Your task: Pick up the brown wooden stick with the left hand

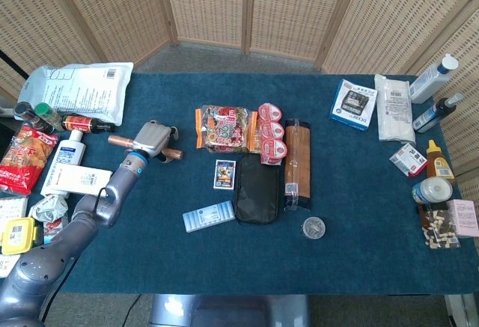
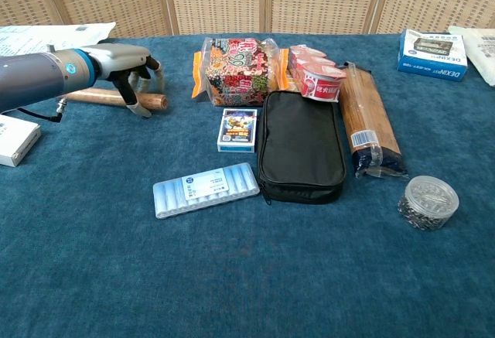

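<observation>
The brown wooden stick [image 1: 116, 140] lies almost crosswise on the blue cloth at the left, its ends showing on either side of my left hand [image 1: 152, 136]. In the chest view the fingers of the left hand [image 2: 124, 59] curl down around the stick [image 2: 93, 97] near its right end, gripping it. The stick sits low, at or just above the cloth. My right hand appears in neither view.
A colourful snack bag [image 1: 222, 129] lies just right of the hand. A white box [image 1: 80, 181], a lotion bottle [image 1: 67, 151] and a dark sauce bottle [image 1: 86, 124] crowd the left side. A card box [image 1: 224, 174], a black pouch [image 1: 257, 189] and a blue pack [image 1: 209, 215] lie nearer the front.
</observation>
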`<state>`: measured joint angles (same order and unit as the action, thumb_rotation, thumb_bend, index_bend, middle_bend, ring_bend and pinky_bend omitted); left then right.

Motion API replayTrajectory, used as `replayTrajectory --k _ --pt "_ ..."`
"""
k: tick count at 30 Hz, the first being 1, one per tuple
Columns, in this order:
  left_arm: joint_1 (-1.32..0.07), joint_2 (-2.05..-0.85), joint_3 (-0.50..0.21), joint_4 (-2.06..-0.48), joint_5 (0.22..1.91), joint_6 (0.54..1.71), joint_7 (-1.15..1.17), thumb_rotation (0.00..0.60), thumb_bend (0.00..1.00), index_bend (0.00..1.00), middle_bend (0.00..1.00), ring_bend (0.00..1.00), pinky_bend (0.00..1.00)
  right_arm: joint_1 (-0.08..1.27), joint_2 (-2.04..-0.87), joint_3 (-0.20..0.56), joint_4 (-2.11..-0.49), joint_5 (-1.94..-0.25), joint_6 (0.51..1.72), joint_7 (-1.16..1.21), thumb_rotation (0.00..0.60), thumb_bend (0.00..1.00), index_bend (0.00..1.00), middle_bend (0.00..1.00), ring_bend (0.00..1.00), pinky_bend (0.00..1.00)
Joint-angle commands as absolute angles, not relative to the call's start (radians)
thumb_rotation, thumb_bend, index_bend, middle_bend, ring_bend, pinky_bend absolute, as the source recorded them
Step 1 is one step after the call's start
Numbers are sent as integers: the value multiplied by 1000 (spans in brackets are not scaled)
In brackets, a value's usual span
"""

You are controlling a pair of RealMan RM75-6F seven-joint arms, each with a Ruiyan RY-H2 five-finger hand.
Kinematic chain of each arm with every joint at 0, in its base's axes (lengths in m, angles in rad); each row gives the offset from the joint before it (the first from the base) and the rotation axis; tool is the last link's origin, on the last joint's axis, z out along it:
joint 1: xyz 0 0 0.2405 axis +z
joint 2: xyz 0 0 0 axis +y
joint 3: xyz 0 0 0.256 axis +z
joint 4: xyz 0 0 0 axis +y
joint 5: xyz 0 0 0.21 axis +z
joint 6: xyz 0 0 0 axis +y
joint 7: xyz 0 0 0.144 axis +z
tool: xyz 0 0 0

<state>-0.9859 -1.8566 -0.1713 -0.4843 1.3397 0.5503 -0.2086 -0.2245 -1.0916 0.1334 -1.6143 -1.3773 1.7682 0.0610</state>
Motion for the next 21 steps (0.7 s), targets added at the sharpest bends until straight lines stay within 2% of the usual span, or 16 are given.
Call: replayTrajectory --k 1,3,9,14,21 --pt "-975 -1847 -179 -500 1327 566 -193 600 55 529 786 743 428 -225 -1092 134 -1615 -1381 1770 63 600 39 0 0 0 0" --pt "-968 -1844 -185 -511 1316 578 -181 600 68 605 830 791 490 -225 -1093 135 -1614 -1384 1771 63 599 40 0 0 0 0" --pt "-951 -1852 -211 -525 1281 617 -146 600 78 703 910 891 623 -225 -1094 136 -1612 -1389 1771 68 599 39 0 0 0 0" --pt "-941 -1874 -232 -526 1255 655 -122 600 155 785 975 997 791 -227 -1095 139 -1609 -1392 1777 71 599 41 0 0 0 0" --pt "-935 -1894 -264 -536 1228 704 -126 600 180 823 972 1000 964 -225 -1098 143 -1605 -1392 1774 74 599 40 0 0 0 0"
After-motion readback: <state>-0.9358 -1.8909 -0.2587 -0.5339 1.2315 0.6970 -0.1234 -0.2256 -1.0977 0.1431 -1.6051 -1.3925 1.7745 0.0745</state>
